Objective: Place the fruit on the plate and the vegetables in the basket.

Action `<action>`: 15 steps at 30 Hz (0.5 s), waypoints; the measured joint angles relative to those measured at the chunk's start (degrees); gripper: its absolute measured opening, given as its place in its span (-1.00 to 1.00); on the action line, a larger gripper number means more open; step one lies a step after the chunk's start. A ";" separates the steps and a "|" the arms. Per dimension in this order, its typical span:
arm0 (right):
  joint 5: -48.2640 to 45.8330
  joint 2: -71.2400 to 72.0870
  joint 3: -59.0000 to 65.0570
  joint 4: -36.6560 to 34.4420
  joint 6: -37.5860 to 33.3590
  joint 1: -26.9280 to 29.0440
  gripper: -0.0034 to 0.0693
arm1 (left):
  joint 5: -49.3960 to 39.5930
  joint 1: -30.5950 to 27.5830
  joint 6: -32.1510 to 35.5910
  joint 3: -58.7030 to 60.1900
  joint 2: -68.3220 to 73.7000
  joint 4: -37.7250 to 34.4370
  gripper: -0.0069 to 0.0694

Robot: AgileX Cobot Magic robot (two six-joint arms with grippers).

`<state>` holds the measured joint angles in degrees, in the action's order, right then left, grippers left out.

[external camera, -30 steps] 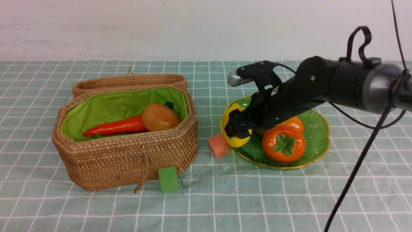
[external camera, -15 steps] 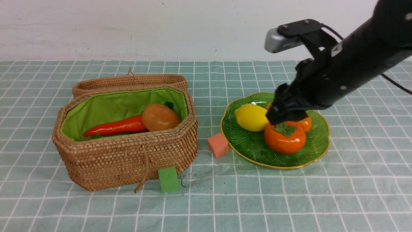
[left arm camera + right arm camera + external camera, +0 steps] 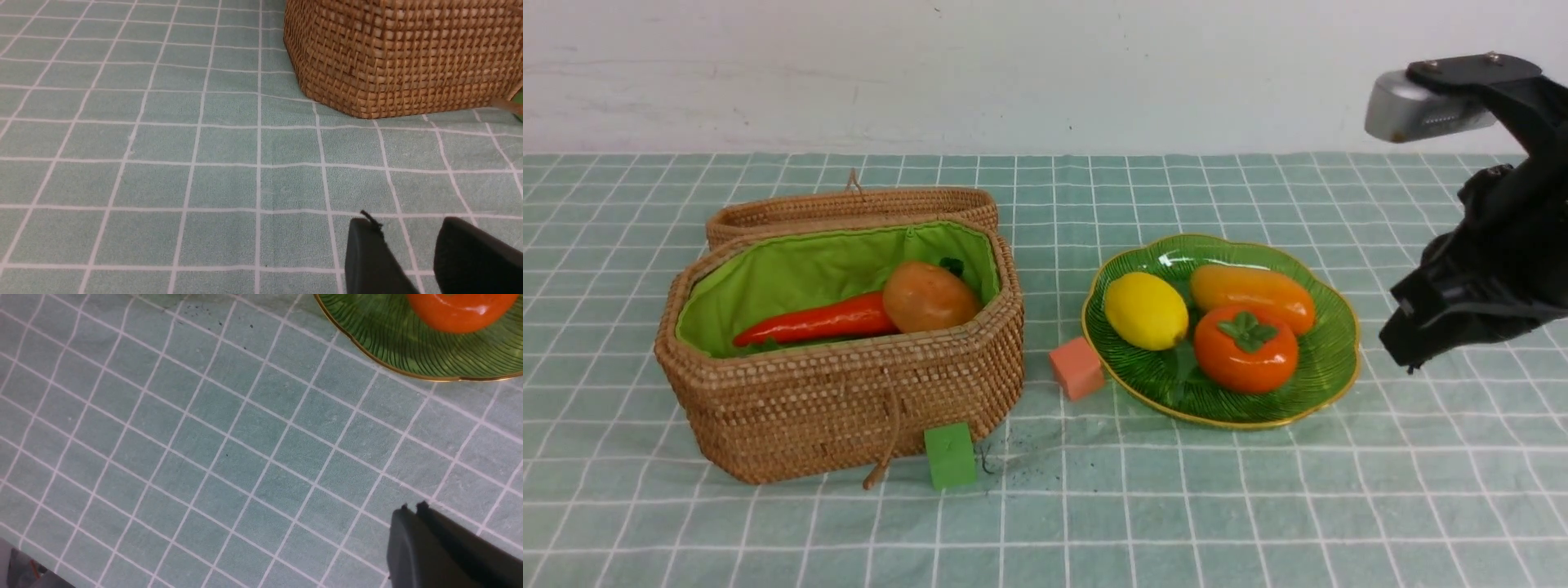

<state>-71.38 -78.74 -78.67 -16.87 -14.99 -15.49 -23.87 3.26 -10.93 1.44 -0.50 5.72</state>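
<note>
Left of right tool [image 3: 1409, 347] (empty) sits plate [image 3: 1331, 371].

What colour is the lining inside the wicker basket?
Bright lime green lining, seen best in the front view.

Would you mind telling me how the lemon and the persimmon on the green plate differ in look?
The lemon is plain yellow, while the persimmon is deep orange. The lemon is oval with a bare skin; the persimmon is rounder and squat, with a green leafy cap on top. The lemon lies at the plate's basket side, the persimmon nearer its front. Both are glossy and rest on the plate.
</note>
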 joint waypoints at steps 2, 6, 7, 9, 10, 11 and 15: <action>0.00 0.00 0.06 -0.08 0.07 0.00 -0.95 | 0.00 0.00 0.00 0.00 0.00 0.00 -0.19; 0.00 0.00 0.12 -0.10 -0.49 0.00 -0.95 | 0.00 0.00 0.00 0.00 0.00 0.00 -0.19; 0.00 0.30 0.31 0.33 -1.25 0.03 -0.95 | 0.00 0.00 0.00 0.00 0.00 0.00 -0.19; 0.80 2.06 1.73 1.77 -2.54 0.71 -0.95 | 0.00 0.00 0.00 0.00 0.00 0.00 -0.19; 2.10 3.50 2.86 2.59 -2.92 1.10 -0.95 | 0.00 0.00 0.00 0.00 0.00 0.00 -0.19; 3.94 5.38 4.21 3.21 -3.11 1.61 -0.94 | 0.00 0.00 0.00 0.00 0.00 0.00 -0.19; 18.28 20.03 14.27 6.81 -2.20 6.03 -0.94 | 0.00 0.00 0.00 0.00 0.00 0.00 -0.19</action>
<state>-53.10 -58.71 -64.40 -10.07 -17.19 -9.45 -23.87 3.26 -10.93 1.44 -0.50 5.72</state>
